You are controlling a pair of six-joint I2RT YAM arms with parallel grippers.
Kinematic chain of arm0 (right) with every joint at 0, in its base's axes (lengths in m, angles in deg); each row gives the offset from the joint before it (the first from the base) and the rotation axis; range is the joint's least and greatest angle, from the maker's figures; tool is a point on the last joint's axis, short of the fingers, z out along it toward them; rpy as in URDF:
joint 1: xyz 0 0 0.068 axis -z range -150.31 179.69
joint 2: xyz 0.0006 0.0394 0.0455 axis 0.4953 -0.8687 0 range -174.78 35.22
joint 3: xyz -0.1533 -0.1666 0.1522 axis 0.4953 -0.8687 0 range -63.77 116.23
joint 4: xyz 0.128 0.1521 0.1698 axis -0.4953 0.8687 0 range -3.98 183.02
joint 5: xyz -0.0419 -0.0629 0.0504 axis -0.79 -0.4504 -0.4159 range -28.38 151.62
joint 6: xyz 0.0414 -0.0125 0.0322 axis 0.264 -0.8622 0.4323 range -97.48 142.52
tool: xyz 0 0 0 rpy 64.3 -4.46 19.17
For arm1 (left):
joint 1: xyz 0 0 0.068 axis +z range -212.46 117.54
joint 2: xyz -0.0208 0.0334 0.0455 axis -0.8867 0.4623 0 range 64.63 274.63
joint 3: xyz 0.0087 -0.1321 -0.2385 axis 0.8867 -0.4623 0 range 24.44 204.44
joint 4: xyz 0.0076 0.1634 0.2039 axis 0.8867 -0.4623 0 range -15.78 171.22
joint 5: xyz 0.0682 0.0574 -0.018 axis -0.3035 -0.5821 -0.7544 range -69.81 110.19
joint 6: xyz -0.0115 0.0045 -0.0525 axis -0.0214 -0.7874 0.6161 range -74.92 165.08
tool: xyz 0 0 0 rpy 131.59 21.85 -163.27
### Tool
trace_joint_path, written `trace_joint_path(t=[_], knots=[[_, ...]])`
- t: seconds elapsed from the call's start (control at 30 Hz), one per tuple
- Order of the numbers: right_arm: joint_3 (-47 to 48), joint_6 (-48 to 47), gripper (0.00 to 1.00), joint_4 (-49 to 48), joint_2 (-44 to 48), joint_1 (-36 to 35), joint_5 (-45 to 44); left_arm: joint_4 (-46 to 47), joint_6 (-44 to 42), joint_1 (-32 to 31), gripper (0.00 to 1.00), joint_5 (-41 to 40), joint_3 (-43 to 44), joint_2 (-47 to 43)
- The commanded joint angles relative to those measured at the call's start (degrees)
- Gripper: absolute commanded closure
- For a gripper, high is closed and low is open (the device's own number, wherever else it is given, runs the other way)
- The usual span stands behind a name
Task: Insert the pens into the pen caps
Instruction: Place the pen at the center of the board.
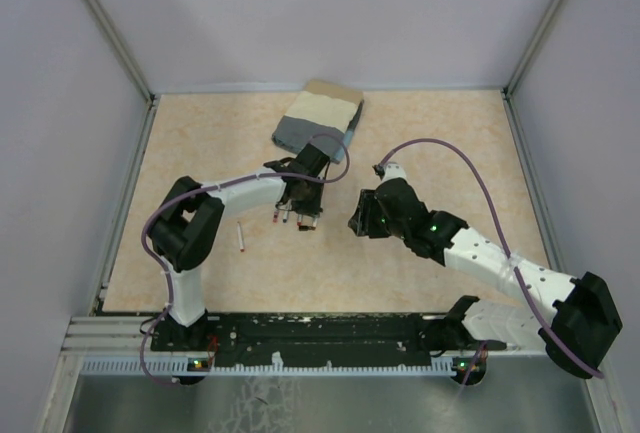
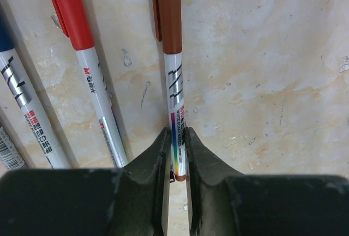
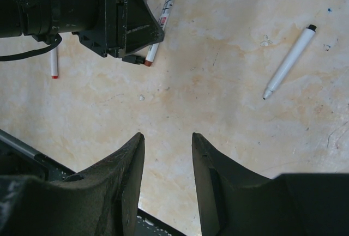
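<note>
In the left wrist view my left gripper (image 2: 176, 132) is shut on the lower barrel of a white pen (image 2: 174, 83) that lies on the table. A brown-red pen cap (image 2: 167, 12) sits on its far end. Beside it lie a pen with a red cap (image 2: 68, 7) and a blue-capped pen (image 2: 22, 100). From above, the left gripper (image 1: 300, 215) is low over these pens. My right gripper (image 3: 167, 135) hangs open and empty above bare table, to the right of the left one (image 1: 358, 215). An uncapped white pen with a black end (image 3: 289, 61) lies to its right.
A folded grey-beige cloth (image 1: 318, 118) lies at the back of the table behind the left gripper. A short white pen with a red end (image 1: 241, 239) lies alone near the left arm. Grey walls and metal posts enclose the tabletop.
</note>
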Motion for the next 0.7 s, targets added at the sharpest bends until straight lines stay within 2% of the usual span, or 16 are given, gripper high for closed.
trace_joint_path(t=[0.0,0.1,0.27,0.37,0.67], knots=[[0.36,-0.27,0.6,-1.36,0.01,0.39,0.32,-1.57,0.81,0.28,0.8,-1.71,-2.15,1.33],[0.43,-0.23,0.6,-1.56,-0.31,0.38,0.5,-1.58,0.81,0.39,0.79,-1.92,-2.3,0.9],[0.69,-0.45,0.6,-1.56,-0.44,0.39,0.51,2.15,-1.17,0.34,0.68,1.18,-3.49,-1.98],[0.78,-0.43,0.6,-1.66,-0.66,0.37,0.6,3.26,-3.14,0.39,0.65,1.3,-2.96,-3.3],[1.31,-0.6,0.6,-1.74,-1.08,0.39,0.88,5.31,-6.32,0.39,0.62,0.76,-2.61,-9.18]])
